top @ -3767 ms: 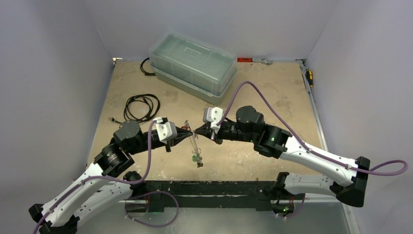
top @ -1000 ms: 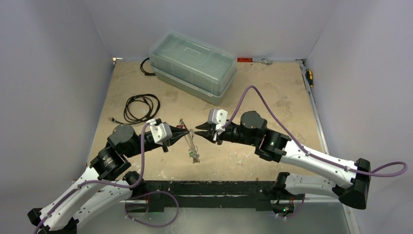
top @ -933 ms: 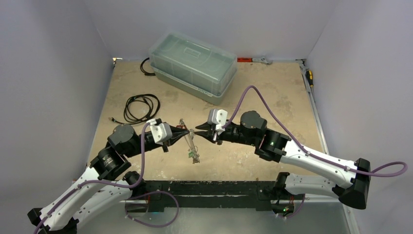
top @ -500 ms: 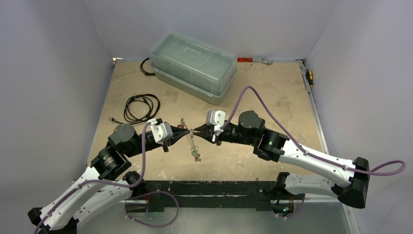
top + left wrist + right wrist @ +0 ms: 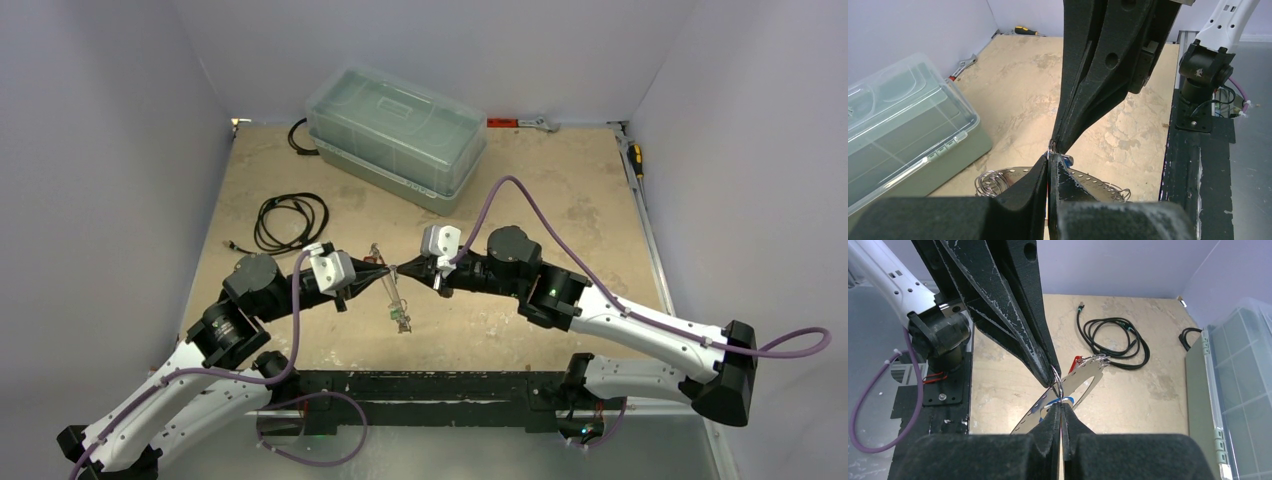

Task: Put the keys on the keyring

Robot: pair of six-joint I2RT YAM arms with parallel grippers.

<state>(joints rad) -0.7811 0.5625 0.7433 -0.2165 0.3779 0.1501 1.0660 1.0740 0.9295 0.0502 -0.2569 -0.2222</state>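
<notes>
Flat grey metal keyring disc (image 5: 394,288) hangs edge-on, clear of the tan tabletop (image 5: 560,200), at the centre of the overhead view between the two arms. A green-tagged key (image 5: 402,320) dangles from its lower end. A blue-tagged key (image 5: 1057,401) and a red-tagged key (image 5: 1075,361) show at its rim in the right wrist view.

Left gripper (image 5: 381,270): jaws together, apparently clamped on the disc's rim. Right gripper (image 5: 404,270): jaws together, pinching a small silver wire loop (image 5: 1057,376) at the rim. The two sets of tips almost touch.

Judgement: a key's loop is being threaded through a rim hole. The next move calls for a small, careful turn of the loop while the left holds the disc steady.

Coiled black cable (image 5: 291,220) lies upper left. Clear plastic lidded box (image 5: 396,135) sits upper centre.
</notes>
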